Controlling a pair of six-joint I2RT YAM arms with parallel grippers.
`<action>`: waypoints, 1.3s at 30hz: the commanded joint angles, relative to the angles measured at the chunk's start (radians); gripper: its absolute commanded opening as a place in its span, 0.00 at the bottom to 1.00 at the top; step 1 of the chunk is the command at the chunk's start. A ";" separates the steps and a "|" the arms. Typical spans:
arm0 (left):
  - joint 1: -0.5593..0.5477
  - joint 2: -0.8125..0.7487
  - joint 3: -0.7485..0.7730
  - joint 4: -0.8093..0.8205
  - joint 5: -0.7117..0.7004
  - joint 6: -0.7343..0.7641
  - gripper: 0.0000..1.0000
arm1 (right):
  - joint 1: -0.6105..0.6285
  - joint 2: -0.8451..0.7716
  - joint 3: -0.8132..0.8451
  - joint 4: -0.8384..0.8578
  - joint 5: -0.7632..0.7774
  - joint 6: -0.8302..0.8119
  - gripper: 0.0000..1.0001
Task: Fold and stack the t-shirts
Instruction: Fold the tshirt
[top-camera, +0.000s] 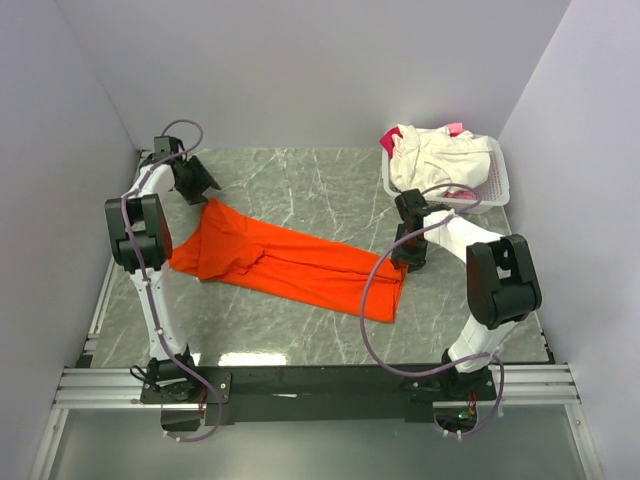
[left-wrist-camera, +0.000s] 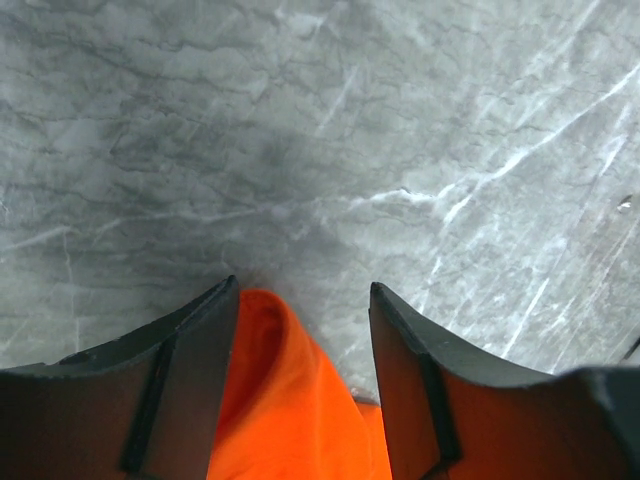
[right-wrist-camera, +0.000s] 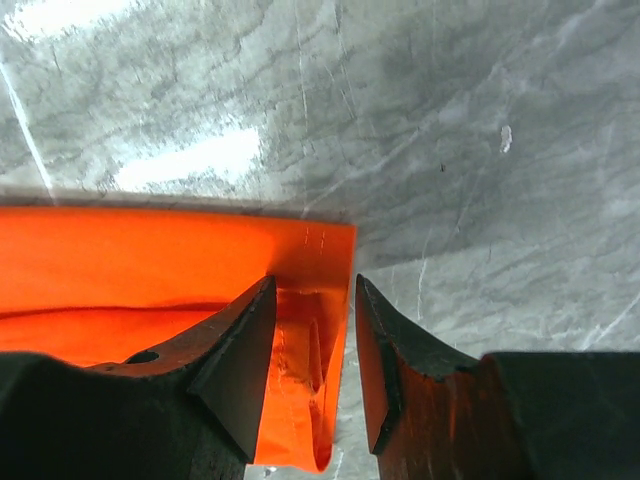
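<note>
As the orange t-shirt (top-camera: 290, 262) lies on the table (top-camera: 330, 190), long axis running far-left to near-right, left gripper (left-wrist-camera: 303, 284) and right gripper (right-wrist-camera: 315, 280) each straddle an end, jaws parted; grip unconfirmed.

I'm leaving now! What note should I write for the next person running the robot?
Left gripper open, astride one end of the orange t-shirt.
Right gripper open, astride a corner at its other end.
It lies spread on the table; cream-white t-shirt and pink t-shirt are heaped in the basket.
Done: no stack yet.
Left: fold each, stack them.
</note>
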 joint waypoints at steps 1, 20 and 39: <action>-0.001 0.020 0.043 -0.012 -0.005 0.019 0.60 | -0.010 0.018 -0.001 0.043 0.019 0.007 0.45; 0.010 0.003 -0.042 0.001 0.058 0.011 0.21 | -0.021 0.070 -0.015 0.068 0.022 0.006 0.23; 0.087 -0.146 -0.259 0.104 0.035 0.005 0.00 | -0.033 0.081 -0.006 0.025 0.057 0.015 0.00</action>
